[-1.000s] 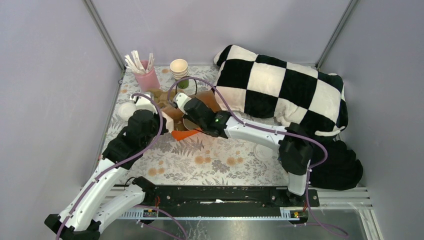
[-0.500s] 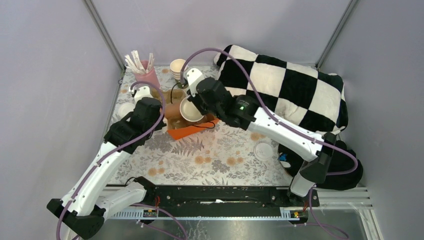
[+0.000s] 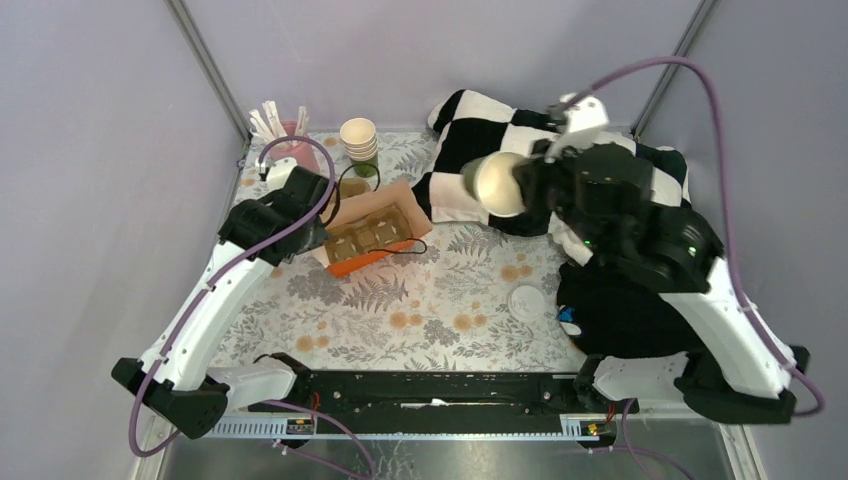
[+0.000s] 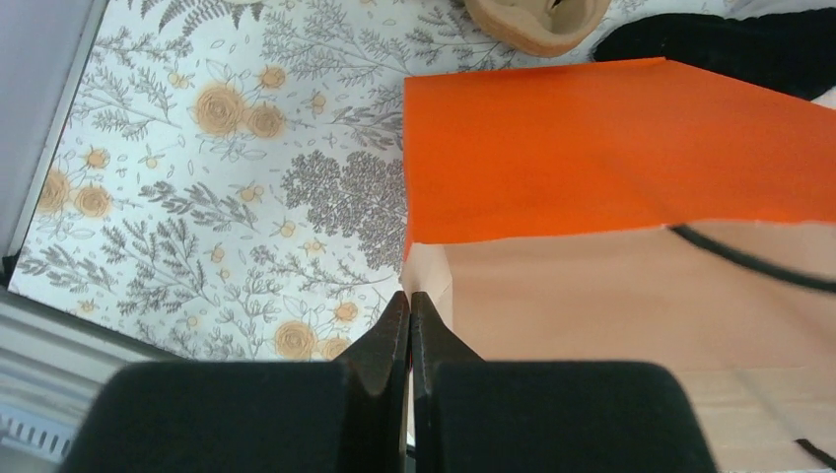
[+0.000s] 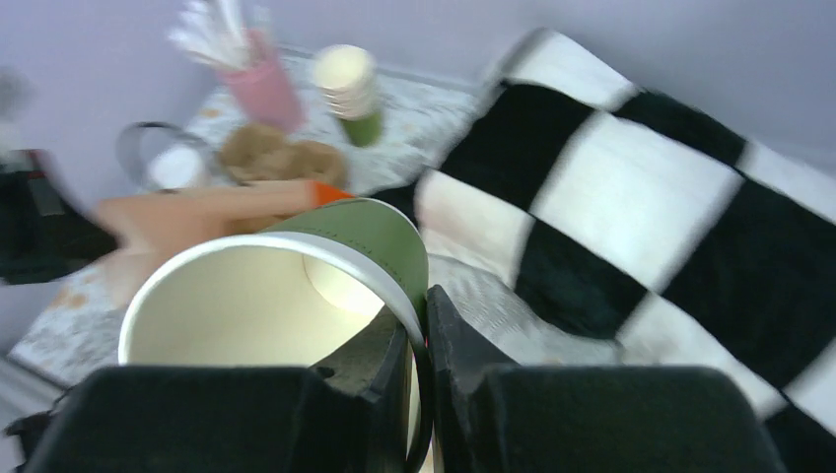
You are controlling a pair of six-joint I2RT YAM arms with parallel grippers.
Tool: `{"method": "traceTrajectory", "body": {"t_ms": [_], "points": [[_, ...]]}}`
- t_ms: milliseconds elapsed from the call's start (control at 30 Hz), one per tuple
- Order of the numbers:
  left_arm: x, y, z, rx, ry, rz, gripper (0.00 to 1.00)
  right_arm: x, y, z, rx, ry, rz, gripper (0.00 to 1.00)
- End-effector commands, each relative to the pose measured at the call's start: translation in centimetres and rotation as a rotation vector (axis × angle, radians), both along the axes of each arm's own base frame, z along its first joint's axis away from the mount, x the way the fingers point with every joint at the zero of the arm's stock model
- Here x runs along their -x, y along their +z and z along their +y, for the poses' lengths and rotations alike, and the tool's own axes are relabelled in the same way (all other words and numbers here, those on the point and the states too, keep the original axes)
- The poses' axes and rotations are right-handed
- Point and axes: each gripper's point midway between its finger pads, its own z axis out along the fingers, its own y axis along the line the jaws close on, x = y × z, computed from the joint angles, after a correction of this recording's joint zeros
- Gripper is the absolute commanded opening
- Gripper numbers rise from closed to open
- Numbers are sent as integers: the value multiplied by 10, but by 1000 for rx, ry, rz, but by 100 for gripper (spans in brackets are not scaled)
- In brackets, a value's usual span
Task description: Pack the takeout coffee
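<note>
pinches the rim of the open-topped green paper cup (image 5: 367, 233) in the nearly closed right gripper (image 5: 422, 327), one finger inside, one outside. holds it tipped, high over the checkered cushion (image 5: 641, 197), well apart from the paper bag (image 3: 388, 204). presses the left gripper (image 4: 409, 307) shut at the bag's edge; cannot tell whether paper is caught. shows a cardboard tray (image 3: 365, 236) inside the bag.
</note>
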Motion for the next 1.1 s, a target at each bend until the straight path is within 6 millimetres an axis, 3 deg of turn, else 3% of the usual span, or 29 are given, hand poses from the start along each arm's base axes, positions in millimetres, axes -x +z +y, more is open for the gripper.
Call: {"method": "traceTrajectory", "body": {"t_ms": [0,167,300,433,600,867,1067], "points": [[14,7,6,51,58,59,0,-17,-99,-55,171,-192,244,0],[14,14,15,33,100,108,2,-9,-218,-35,284,-80,581,2],[10,17,15,51,112,110,7,-10,-283,-16,323,-42,713,4],[2,22,14,52,103,89,14,-13,-328,-2,363,-17,799,5],[-8,33,15,24,76,58,16,-7,-357,7,383,13,892,11],[-6,41,22,-12,53,36,31,0,-375,0,400,-6,917,24],[-5,54,27,-28,44,-8,43,-2,-348,-4,389,-31,887,60]]}}
